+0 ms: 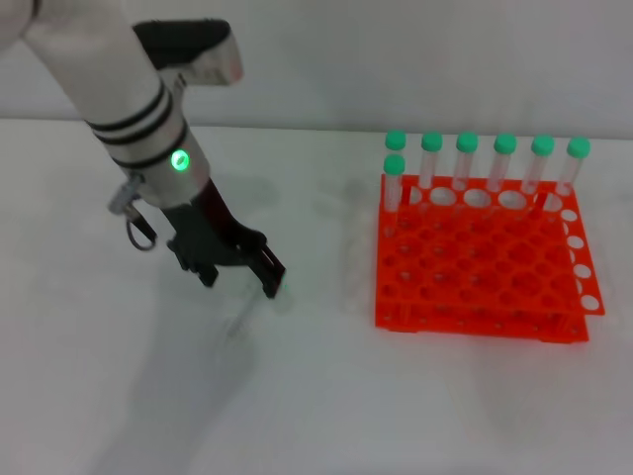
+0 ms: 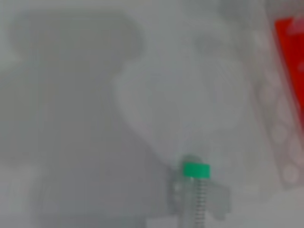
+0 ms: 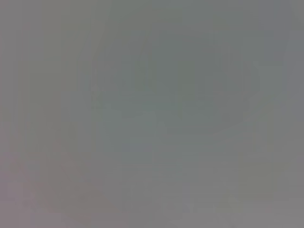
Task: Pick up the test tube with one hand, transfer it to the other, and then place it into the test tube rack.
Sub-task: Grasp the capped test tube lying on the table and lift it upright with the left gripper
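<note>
My left gripper (image 1: 240, 265), black on the white arm with black rings and a green light, hangs over the table left of the test tube rack (image 1: 475, 297). In the left wrist view the test tube (image 2: 195, 197), clear with a green cap (image 2: 195, 169), lies on the table below the open gripper. The black fingers partly hide it in the head view. The rack is bright orange-red with a grid of round holes. The right arm and its gripper are out of view, and the right wrist view is plain grey.
Several green-capped tubes (image 1: 467, 163) stand upright along the rack's far rows. A corner of the rack (image 2: 290, 57) shows in the left wrist view. The arm's shadow lies on the white table (image 1: 326, 396) below the gripper.
</note>
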Tool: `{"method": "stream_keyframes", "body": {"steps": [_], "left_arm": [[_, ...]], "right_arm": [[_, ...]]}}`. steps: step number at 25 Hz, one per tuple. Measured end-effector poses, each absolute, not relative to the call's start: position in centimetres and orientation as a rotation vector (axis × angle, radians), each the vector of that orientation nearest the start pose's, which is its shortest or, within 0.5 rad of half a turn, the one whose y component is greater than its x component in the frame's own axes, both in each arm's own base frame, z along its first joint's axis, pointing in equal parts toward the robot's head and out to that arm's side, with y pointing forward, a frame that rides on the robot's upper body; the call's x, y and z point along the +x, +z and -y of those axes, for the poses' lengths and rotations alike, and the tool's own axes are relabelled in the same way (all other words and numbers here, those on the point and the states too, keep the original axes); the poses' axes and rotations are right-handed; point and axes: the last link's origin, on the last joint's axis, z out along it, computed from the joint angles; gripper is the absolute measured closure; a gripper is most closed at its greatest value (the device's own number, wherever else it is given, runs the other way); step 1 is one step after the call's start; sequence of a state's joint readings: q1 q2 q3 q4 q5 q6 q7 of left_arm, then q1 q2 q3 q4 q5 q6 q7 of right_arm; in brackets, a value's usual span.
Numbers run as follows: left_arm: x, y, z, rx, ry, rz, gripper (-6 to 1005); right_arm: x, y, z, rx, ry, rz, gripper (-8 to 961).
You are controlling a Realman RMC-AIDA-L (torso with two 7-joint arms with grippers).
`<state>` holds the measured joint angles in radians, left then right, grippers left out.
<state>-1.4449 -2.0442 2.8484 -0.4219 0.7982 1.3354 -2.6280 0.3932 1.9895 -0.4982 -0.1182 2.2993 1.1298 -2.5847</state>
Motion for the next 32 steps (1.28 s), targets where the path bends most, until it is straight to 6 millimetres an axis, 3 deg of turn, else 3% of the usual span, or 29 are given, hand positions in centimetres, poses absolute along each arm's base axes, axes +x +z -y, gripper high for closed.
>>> {"method": "stream_keyframes", "body": {"steps": [17,28,32], "left_arm": [[-17.8,-3.1,-42.4,-2.159,0.66,1.608,129],[-18.3,-4.1,-42.0,-2.182,0.679,1.582,465],[-18.5,-4.2,-41.9,-2.179,0.703,1.563,469]], "right_arm": [[40.2,8.4,-32.6,-1.376,0.705,-0.734,81],[40.2,8.3,-32.5,-1.381,0.702,-0.734,81],[40.2,8.2,-32.5,-1.381,0.702,-0.734,81]]}}
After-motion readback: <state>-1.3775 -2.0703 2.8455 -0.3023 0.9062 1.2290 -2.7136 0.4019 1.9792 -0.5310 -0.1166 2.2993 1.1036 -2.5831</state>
